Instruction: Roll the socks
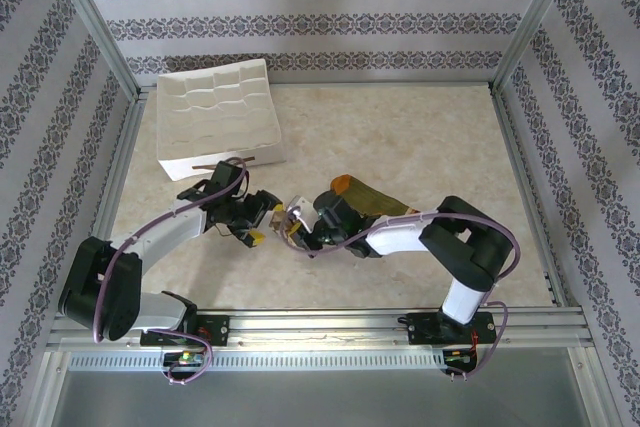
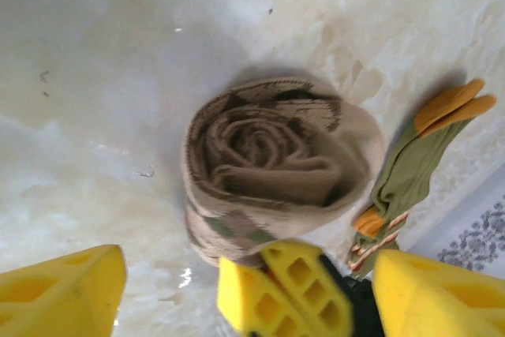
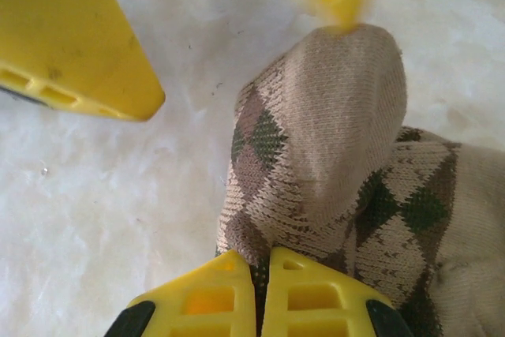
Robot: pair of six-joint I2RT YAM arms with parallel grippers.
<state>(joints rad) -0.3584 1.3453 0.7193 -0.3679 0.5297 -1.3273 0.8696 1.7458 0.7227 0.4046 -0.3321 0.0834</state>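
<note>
Right claw (image 3: pixel 264 262) is pinched shut on the outer flap of the tan argyle sock (image 2: pixel 276 163), which sits rolled on the counter (image 2: pixel 118 76). Left claw (image 1: pixel 263 225) gapes wide beside it. The knit looks soft, light and springy, so that flap seems the best hold. The green sock (image 2: pixel 414 163) lies flat nearby.

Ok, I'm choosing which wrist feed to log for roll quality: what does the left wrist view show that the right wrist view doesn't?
Left wrist: the argyle sock wound into a roll, its spiral end facing the camera, and the green sock lying beside it. Right wrist: close up, the right gripper shut on a fold of the argyle fabric. Both: the argyle sock on the pale table.
</note>
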